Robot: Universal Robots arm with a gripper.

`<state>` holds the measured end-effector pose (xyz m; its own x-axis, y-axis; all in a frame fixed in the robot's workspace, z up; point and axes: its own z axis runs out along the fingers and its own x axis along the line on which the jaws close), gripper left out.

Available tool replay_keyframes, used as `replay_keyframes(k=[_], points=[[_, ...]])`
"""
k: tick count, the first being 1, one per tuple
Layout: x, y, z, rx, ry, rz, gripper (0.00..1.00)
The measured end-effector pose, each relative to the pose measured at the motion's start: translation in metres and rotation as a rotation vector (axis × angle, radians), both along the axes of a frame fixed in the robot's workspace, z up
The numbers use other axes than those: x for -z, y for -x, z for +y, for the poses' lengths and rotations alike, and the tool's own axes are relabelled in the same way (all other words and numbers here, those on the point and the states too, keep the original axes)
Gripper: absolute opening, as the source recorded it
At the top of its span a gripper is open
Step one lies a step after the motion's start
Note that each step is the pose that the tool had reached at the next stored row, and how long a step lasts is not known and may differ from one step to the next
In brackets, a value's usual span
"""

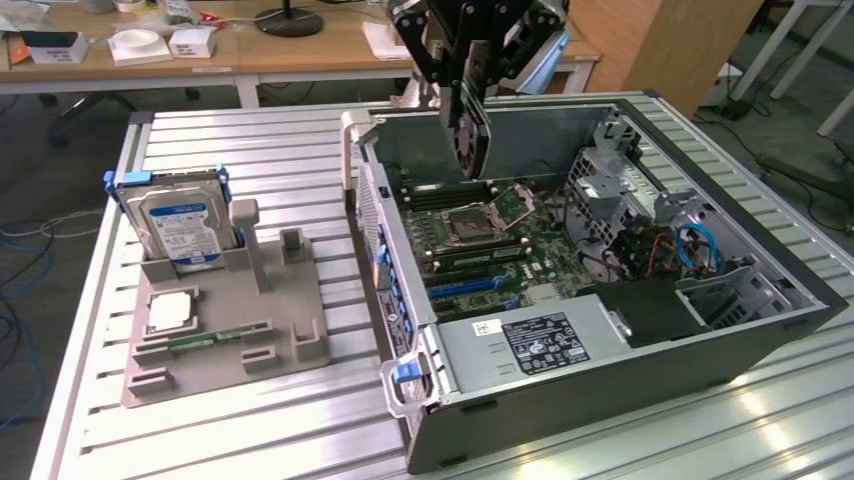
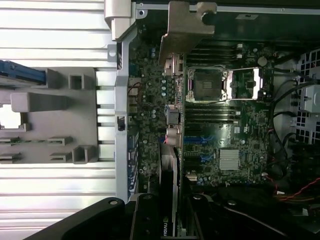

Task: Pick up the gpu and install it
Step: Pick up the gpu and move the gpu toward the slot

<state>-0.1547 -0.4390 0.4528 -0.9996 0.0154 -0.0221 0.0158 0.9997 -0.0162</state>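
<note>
Grey holder near tabletop edge, exterior view's left: hard drive upright in it, RAM stick flat. Bare slat strip between holder and open case. Claw clamped on gpu, card hanging edge-down over motherboard. Metal brackets and cables crowd case's right.

Tool pointing straight down, jaws clamped on the gpu
</note>
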Motion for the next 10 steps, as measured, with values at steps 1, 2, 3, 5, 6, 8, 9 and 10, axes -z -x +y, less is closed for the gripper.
replay_keyframes(k=[1,2,3,5,6,8,9,10], points=[[0.0000,-0.0008,0.0000,0.000,-0.0003,0.0000,0.27],[0.0000,-0.0016,0.0000,0.000,-0.0006,0.0000,0.27],[0.0000,-0.0025,0.0000,0.000,-0.0009,0.0000,0.27],[0.0000,-0.0045,0.0000,0.000,-0.0014,0.0000,0.27],[0.0000,-0.0054,0.0000,0.000,-0.0016,0.0000,0.27],[0.0000,-0.0070,0.0000,0.000,-0.0020,0.0000,0.27],[0.0000,-0.0079,0.0000,0.000,-0.0022,0.0000,0.27],[0.0000,-0.0088,0.0000,0.000,-0.0025,0.0000,0.27]])
